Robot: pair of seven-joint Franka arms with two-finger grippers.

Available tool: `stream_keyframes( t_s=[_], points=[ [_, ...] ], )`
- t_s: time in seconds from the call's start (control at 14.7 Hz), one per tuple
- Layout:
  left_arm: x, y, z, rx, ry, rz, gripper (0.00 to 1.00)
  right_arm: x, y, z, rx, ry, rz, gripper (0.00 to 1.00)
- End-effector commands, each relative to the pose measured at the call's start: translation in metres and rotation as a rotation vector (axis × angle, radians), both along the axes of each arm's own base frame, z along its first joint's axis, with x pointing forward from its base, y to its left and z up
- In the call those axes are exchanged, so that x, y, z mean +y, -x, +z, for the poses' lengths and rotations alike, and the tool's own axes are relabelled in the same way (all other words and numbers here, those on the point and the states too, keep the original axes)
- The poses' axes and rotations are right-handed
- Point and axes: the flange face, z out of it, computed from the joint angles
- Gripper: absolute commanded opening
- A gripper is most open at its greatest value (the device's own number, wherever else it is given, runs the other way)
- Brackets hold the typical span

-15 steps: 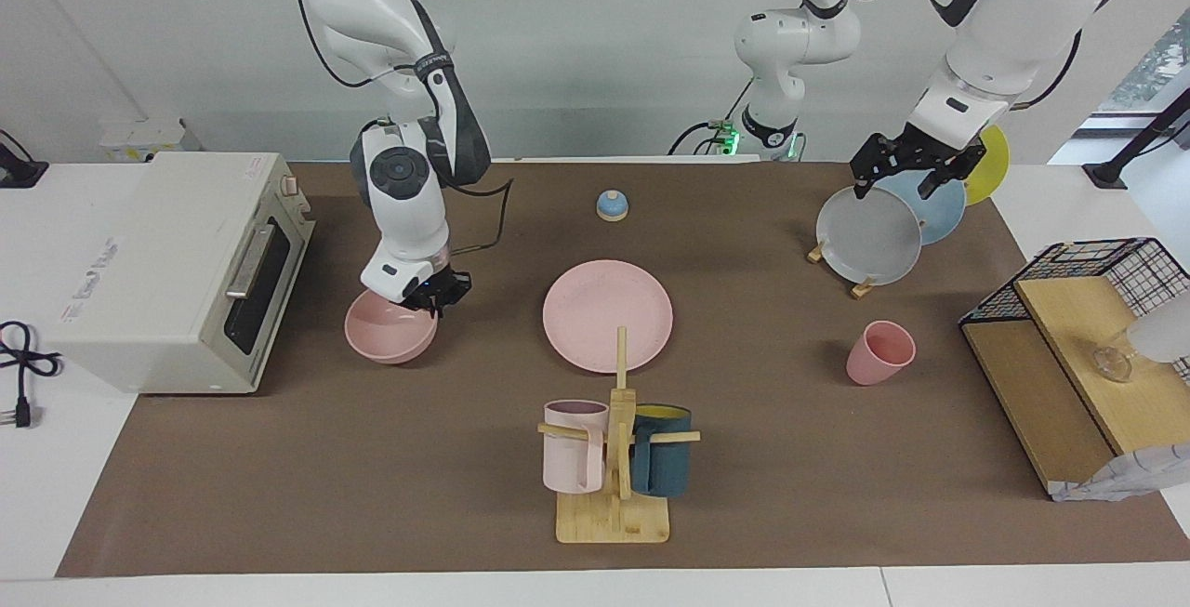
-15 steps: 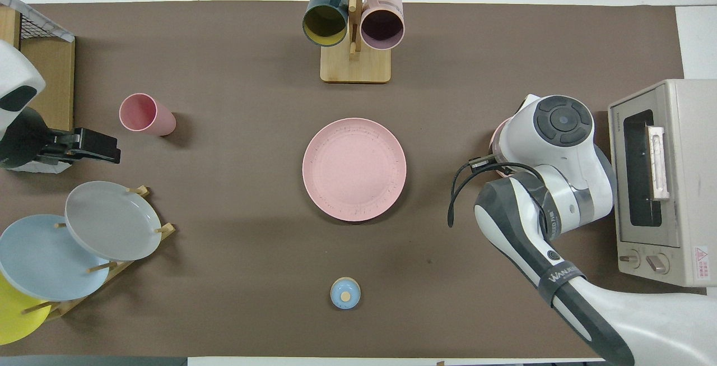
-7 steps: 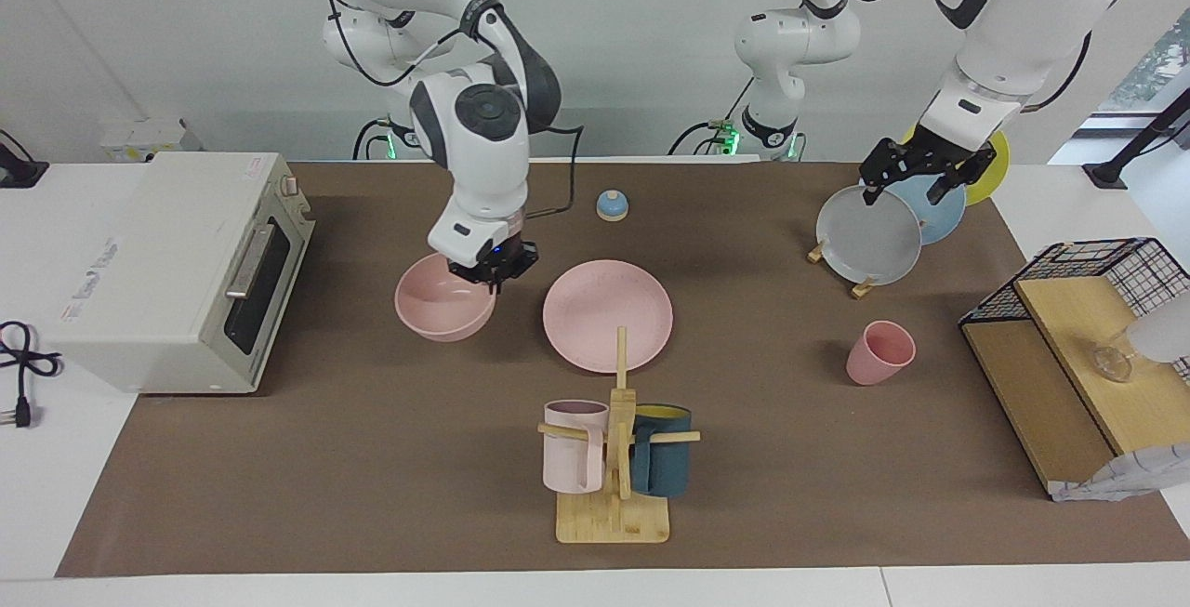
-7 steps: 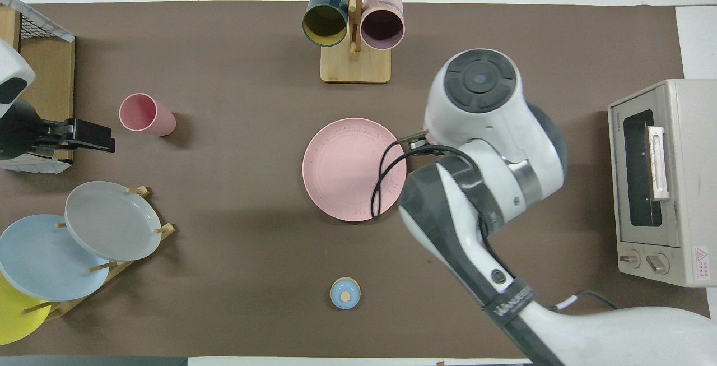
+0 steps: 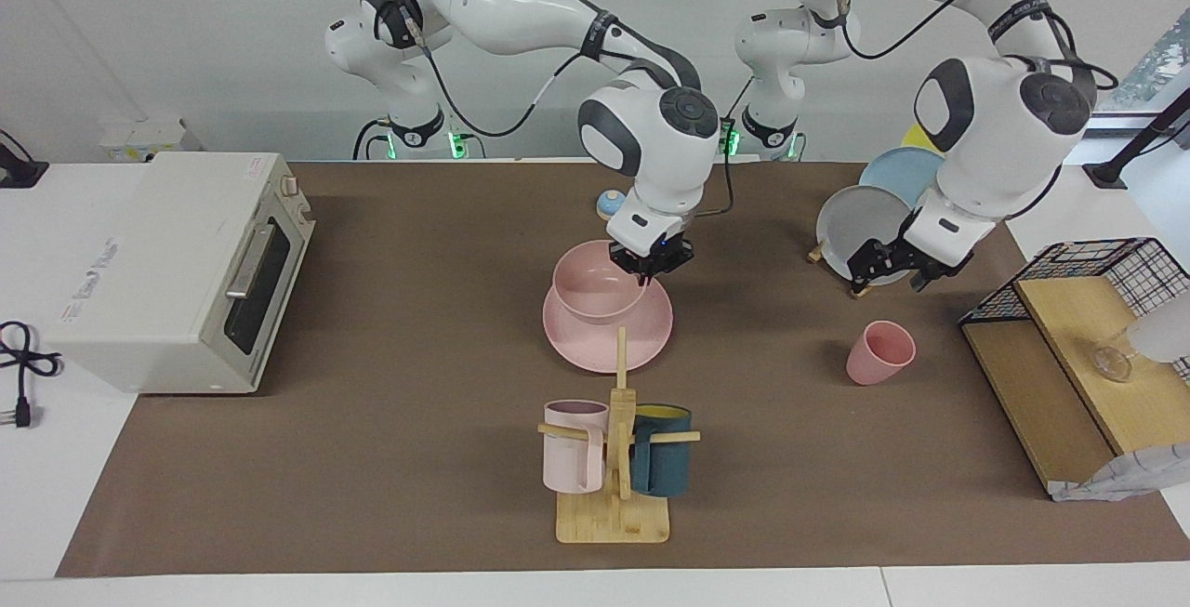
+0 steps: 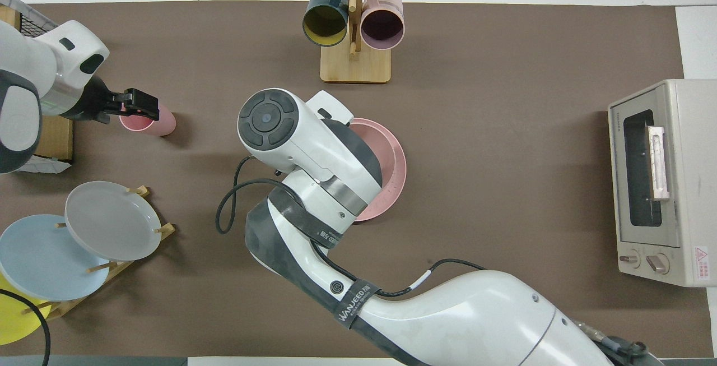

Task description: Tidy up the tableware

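1. My left gripper hangs over the pink cup. It is open.
2. My right gripper is clamped on the rim of the pink bowl, holding it over the pink plate at mid-table.
3. The cup stands alone toward the left arm's end, farther out than the plate rack.
4. Farthest out, a wooden mug stand carries two mugs.
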Motion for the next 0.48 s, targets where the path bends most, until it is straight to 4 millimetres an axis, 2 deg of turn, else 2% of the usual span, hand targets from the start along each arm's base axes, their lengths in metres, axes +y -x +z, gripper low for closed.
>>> stream_keyframes(
  t_s=[0.0, 0.14, 0.34, 0.41],
  points=[
    [0.002, -0.015, -0.022, -0.021, -0.026, -0.006, 1.00, 0.001, -0.010, -0.014, -0.019, 0.006, -0.021, 0.00],
    [0.000, -0.019, -0.037, -0.017, -0.027, -0.008, 1.00, -0.003, -0.009, -0.012, -0.038, 0.049, -0.004, 0.00],
    [-0.001, -0.026, -0.042, -0.035, -0.024, -0.009, 1.00, -0.001, -0.009, -0.016, -0.020, 0.008, -0.043, 0.00],
    [-0.003, -0.028, -0.050, -0.029, -0.023, -0.011, 1.00, -0.001, -0.006, -0.019, 0.001, 0.001, -0.049, 0.00]
  ],
)
